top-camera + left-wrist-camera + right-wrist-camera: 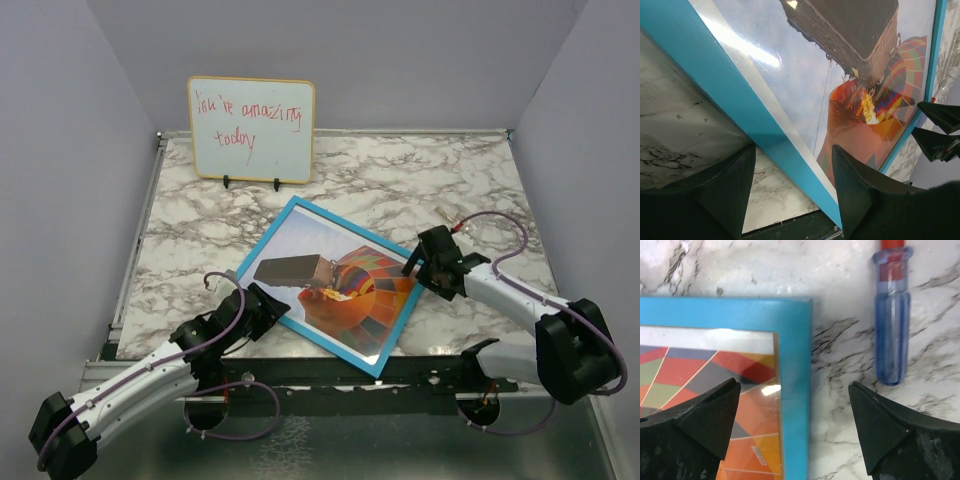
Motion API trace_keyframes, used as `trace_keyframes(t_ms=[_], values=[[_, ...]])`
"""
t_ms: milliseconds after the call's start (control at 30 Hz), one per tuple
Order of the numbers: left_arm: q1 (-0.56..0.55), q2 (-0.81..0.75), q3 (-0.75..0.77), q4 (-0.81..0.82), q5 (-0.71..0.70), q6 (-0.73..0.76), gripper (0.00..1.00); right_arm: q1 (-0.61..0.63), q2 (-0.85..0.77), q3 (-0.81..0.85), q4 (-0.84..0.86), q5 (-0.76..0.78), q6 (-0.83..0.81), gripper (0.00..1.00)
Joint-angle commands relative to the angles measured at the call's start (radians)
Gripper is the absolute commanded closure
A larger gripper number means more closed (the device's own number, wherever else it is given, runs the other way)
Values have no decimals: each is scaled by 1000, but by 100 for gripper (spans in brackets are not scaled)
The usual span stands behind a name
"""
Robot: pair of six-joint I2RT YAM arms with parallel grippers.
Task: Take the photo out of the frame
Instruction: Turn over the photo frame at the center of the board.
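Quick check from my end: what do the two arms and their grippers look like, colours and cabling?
The left arm and right arm have pale grey link shells with chunky black joints. A thin purple cable loops along each. The fingers are matte black, tapering to wedge tips.

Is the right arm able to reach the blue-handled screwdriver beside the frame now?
Probably yes: the right claw stands open at a corner of the frame, and the screwdriver lies uncovered beside it.

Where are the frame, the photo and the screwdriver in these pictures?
The frame (792, 365): right wrist view, on the blue rim below its corner.
The photo (805, 90): left wrist view, on the pale sky part.
The screwdriver (891, 330): right wrist view, on the clear blue handle.
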Motion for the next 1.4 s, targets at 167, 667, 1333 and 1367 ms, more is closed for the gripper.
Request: trace_keyframes(t_ms=[167, 667, 1333, 1367], values=[[-3, 21, 8, -58, -35, -37, 45, -139, 60, 3, 12, 2, -106, 4], [-2, -82, 1, -107, -72, -32, 44, -186, 50, -28, 36, -40, -135, 5], [-1, -223, -52, -198, -55, -166, 1, -186, -155, -60, -120, -218, -89, 7], [-1, -244, -58, -208, -55, -175, 1, -186, -172, -54, -140, -212, -83, 7]])
